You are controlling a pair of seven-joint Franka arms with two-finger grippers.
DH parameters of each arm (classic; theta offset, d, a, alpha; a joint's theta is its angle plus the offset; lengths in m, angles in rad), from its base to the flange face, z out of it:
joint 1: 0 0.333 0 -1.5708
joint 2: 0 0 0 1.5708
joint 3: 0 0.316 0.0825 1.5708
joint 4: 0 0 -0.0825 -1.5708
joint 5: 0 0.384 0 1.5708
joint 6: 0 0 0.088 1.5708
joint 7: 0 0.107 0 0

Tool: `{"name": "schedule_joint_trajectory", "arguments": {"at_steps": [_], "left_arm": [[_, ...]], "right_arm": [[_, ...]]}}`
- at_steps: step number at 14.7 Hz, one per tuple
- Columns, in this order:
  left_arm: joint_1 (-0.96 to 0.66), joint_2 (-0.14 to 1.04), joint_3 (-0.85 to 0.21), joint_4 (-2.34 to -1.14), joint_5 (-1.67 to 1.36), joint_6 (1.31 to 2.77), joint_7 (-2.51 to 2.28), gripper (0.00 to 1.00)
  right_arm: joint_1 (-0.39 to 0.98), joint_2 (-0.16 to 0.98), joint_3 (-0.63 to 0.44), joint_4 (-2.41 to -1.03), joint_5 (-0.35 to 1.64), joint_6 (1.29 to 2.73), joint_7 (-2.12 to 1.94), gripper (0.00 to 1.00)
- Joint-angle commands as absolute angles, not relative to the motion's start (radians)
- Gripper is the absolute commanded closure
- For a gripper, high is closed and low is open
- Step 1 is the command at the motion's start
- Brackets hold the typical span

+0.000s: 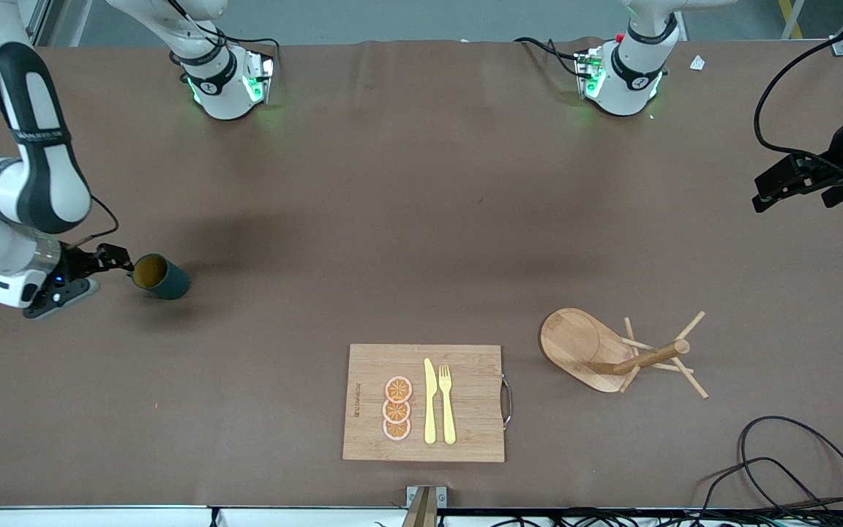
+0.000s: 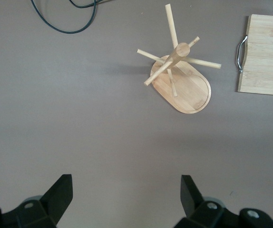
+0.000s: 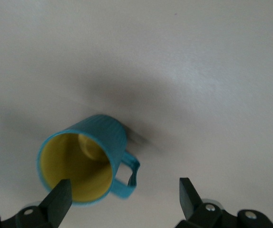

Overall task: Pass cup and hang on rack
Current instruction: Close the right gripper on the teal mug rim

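Observation:
The cup (image 1: 160, 276), dark teal with a yellow inside, stands on the brown table at the right arm's end. In the right wrist view the cup (image 3: 86, 156) shows its mouth and side handle. My right gripper (image 1: 118, 260) is open just beside and above the cup's rim; in its wrist view the right gripper (image 3: 124, 194) has one finger at the rim and the handle between the fingers. The wooden rack (image 1: 615, 351) stands toward the left arm's end and shows in the left wrist view (image 2: 184, 80). My left gripper (image 1: 765, 192) hangs open and empty in the air (image 2: 127, 194) over that end.
A bamboo cutting board (image 1: 465, 432) with orange slices, a yellow knife and a fork lies near the front edge, beside the rack; its handle end shows in the left wrist view (image 2: 262, 71). Black cables (image 1: 780, 454) lie at the front corner near the rack.

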State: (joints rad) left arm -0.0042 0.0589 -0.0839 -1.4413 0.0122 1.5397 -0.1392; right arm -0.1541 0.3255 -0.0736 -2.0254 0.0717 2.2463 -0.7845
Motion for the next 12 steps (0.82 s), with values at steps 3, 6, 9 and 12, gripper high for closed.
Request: {"name": "schedule_joint_trajectory", "arguments": {"at_steps": [3,6,9,12], "left_arm": [[-0.006,0.063,-0.081,-1.424,-0.006,1.523,-0.126,0.00],[-0.006,0.063,-0.080,-1.424,-0.006,1.523,-0.127,0.00],[-0.006,0.063,-0.080,-1.424,-0.006,1.523,-0.126,0.00],[-0.005,0.063,-0.080,-1.424,-0.006,1.523,-0.126,0.00]], "right_arm": [[-0.149,0.357,-0.058,-2.072,0.094,2.354,-0.877,0.04],[-0.144,0.379,-0.057,-2.095,0.094,2.391,-0.882,0.40],[-0.130,0.379,-0.049,-2.109,0.095,2.404,-0.902,0.91],[-0.129,0.377,-0.049,-2.102,0.094,2.392,-0.897,1.00]]}}
